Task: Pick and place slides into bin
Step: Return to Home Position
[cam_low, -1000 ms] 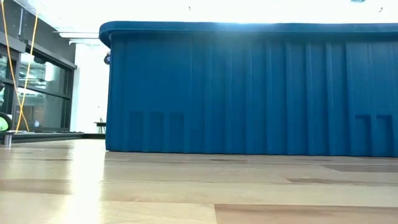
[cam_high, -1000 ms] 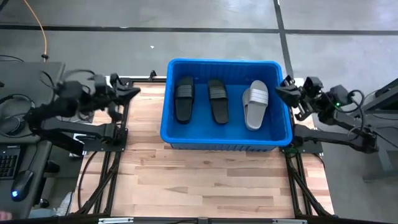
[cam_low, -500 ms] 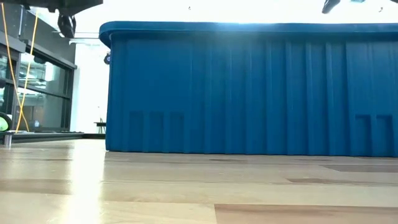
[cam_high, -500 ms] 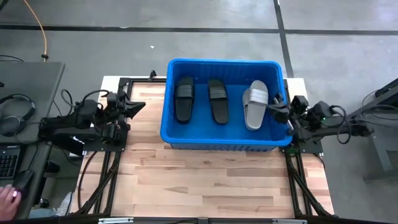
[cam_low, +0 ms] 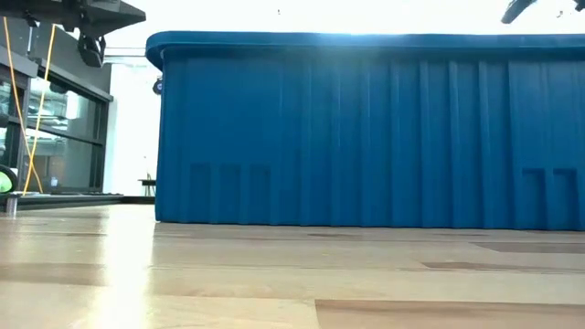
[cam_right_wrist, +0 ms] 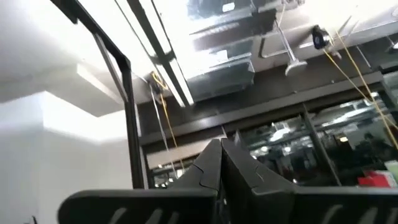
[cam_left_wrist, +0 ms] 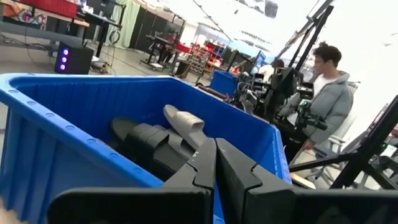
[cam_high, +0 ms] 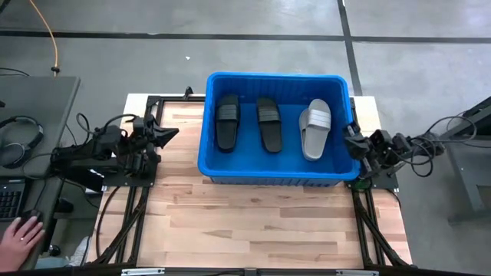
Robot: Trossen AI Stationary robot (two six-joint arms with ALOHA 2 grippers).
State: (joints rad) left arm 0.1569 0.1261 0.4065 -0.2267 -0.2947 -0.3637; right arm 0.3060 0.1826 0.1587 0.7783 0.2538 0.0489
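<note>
The blue bin [cam_high: 276, 170] stands on the far half of the wooden table. Two black slides [cam_high: 227, 123] [cam_high: 268, 124] and one light grey slide [cam_high: 315, 129] lie flat on its floor, side by side. My left gripper [cam_high: 166, 132] is shut and empty, just left of the bin. Its wrist view looks over the bin's rim [cam_left_wrist: 68, 134] at the slides [cam_left_wrist: 152, 140]. My right gripper [cam_high: 350, 137] is shut and empty at the bin's right rim, and its wrist view [cam_right_wrist: 221, 152] looks up at the ceiling.
Black frame rails [cam_high: 130, 207] run along both sides of the table. A person's hand [cam_high: 23, 230] rests at a desk off the table's near left. Another person [cam_left_wrist: 326, 93] stands in the room beyond the bin. Bare wood [cam_high: 261, 222] lies in front of the bin.
Both arms have drawn back and sunk. My left gripper has gone toward the near edge and settled low beside the bin. My right gripper has gone toward the near edge, then back toward the table's right edge.
</note>
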